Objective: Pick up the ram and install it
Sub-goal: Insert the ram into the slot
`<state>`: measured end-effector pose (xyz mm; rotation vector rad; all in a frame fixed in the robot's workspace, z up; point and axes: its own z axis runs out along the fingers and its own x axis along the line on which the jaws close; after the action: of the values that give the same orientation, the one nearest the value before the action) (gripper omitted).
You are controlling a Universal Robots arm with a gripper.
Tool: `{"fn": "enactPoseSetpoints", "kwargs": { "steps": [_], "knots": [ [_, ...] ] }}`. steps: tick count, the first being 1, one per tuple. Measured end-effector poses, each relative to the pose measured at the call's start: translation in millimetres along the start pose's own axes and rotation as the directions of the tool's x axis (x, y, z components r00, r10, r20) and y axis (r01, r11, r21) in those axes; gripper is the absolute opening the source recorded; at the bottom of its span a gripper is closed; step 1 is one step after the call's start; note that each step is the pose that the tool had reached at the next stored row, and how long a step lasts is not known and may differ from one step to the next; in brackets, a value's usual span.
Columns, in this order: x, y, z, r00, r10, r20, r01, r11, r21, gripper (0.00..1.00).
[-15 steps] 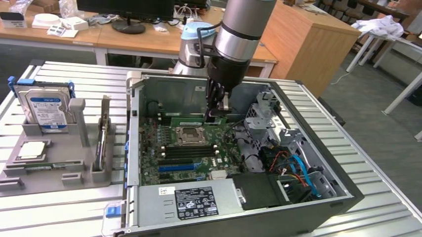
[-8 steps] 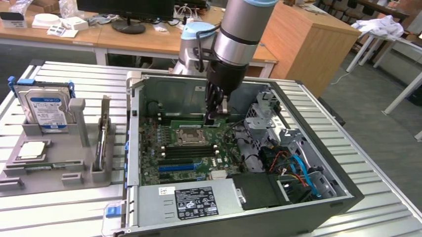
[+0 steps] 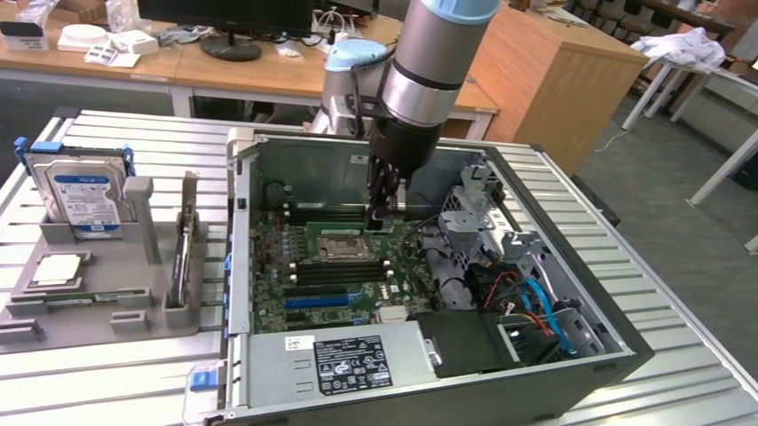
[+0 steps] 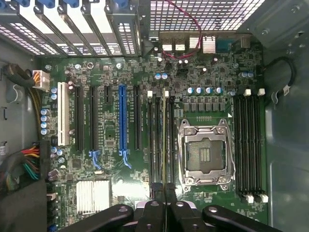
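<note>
My gripper (image 3: 385, 211) reaches straight down into the open computer case (image 3: 243, 266), just above the motherboard (image 3: 337, 288). In the wrist view its dark fingertips (image 4: 155, 189) are pressed together on the ram (image 4: 165, 140). The ram is seen edge-on as a thin pale strip. It runs from my gripper (image 4: 164, 186) along the memory slots (image 4: 157, 140) beside the open processor socket (image 4: 205, 154), in line with them. Whether it touches a slot I cannot tell.
A second bank of memory slots (image 4: 248, 145) lies on the socket's other side. Cables (image 3: 527, 302) and a drive cage (image 3: 480, 209) crowd the case on the exterior view's right. A grey fixture (image 3: 106, 311) at the left holds a blue-labelled hard drive (image 3: 85, 200) and a silver processor (image 3: 59, 271).
</note>
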<state>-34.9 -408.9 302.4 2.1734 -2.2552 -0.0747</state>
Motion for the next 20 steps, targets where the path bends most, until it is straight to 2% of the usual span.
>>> {"fn": "enactPoseSetpoints", "kwargs": {
  "steps": [20],
  "knots": [
    [0.6,-0.8,20.3,1.0000,0.000,-0.0001,0.000,1.0000,-0.0001,0.12]
  ]
}}
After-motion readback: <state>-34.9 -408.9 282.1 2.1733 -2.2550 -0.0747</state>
